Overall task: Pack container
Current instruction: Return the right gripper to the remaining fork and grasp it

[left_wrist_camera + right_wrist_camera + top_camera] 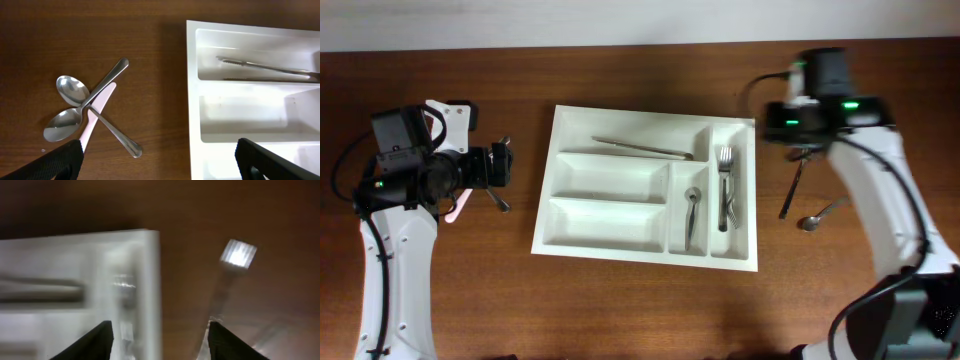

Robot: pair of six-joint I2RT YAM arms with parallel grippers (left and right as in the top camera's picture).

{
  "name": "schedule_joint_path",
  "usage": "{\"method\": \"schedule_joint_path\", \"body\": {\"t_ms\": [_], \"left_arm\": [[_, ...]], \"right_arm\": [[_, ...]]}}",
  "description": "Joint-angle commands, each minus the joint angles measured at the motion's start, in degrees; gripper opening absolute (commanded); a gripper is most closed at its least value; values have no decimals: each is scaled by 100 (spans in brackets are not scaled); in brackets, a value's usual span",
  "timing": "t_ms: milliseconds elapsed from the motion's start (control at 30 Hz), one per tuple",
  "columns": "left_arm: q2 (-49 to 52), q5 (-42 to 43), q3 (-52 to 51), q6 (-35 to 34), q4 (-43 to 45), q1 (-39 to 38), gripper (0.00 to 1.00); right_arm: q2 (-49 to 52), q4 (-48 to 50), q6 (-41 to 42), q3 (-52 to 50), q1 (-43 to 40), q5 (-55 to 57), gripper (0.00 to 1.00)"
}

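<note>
The white tray (548, 180) lies flat in the middle of the table (640, 310); its top long compartment holds a knife (642, 148); of the two upright compartments at its right end, the inner one holds a spoon (692, 212) and the outer one holds forks (725, 185); left of the tray, crossed spoons (75, 92) and a pink-handled piece (97, 110) lie together on the wood; right of it lie a slim utensil (790, 195) and a small spoon (815, 218); the left fingers (60, 162) are spread wide beside the tray's left edge; the right fingers (95, 340) stand apart, pinching nothing, over the tray's right rim, in a blurred view.
</note>
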Motion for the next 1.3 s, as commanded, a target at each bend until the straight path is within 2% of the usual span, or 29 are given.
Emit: {"method": "schedule_joint_path", "body": {"t_ms": [0,167,567,700,933,1100,1267], "left_arm": [[17,103,87,94,13,13,99],[17,103,87,94,13,13,99],[17,103,87,94,13,13,99],[17,103,87,94,13,13,99],[17,103,87,94,13,13,99],[17,103,87,94,13,13,99],[17,103,87,94,13,13,99]], "right_arm": [[168,-328,-404,-146,-643,24,59],[518,-448,-286,-542,-1088,-315,47],[1757,540,1117,-719,-1091,-352,47],[2188,828,1191,-719,-1088,-372,43],[2559,1008,1193,-719,-1088,-372,41],[2559,1106,1211,-719,-1088,-367,25],[2559,1016,1211,-719,-1088,-280,19]]}}
